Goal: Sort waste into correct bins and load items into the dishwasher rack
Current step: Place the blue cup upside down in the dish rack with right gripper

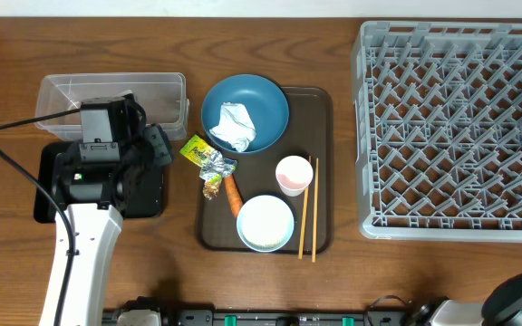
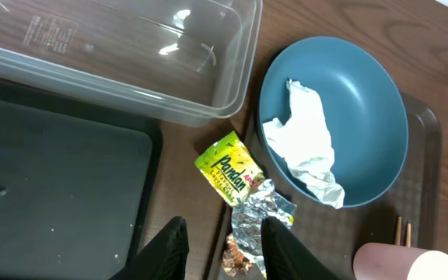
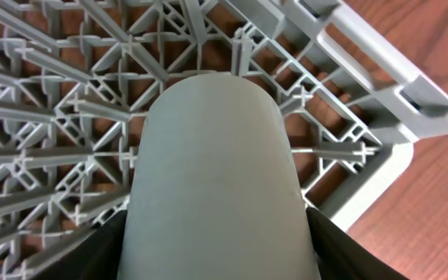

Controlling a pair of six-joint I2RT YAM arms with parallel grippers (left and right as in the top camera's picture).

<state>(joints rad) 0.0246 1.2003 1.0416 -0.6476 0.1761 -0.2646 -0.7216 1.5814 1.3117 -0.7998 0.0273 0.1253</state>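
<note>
The 1 small light blue cup [image 3: 212, 179] sits between the 2 fingers of the right gripper [image 3: 216, 249], which pinches it from both sides. Its long axis runs straight out along the fingers, with its curved side facing the wrist camera. I cannot tell which end is the mouth. Below and beyond the jaws is the 1 dishwasher rack [image 3: 53, 93], with a corner of it off to one side of the cup.

The left gripper [image 2: 225, 229] has its jaws spread and nothing in them. Just ahead of its fingertips lies the 1 foil wrapper [image 2: 236, 179]. Its long axis runs slantwise, the silver end towards the jaws and the yellow-green end pointing away. At the silver end, close to the finger on the bowl side, is 1 small brown food bit [image 2: 236, 260].

Further out on that side is the 1 dark blue bowl [image 2: 364, 101] holding 1 crumpled white tissue [image 2: 306, 144]. The 2 bins are on the other side. The black tray [image 2: 53, 179] is beside the jaws and the clear tub [image 2: 224, 101] is ahead of them.

The brown tray [image 1: 320, 118] also carries 1 pink cup [image 1: 294, 174], 1 white bowl [image 1: 265, 222] and 1 carrot stick [image 1: 233, 193], which is slightly slanted. The 2 chopsticks [image 1: 308, 208] lie parallel there, lengthwise along the edge nearest the rack.
</note>
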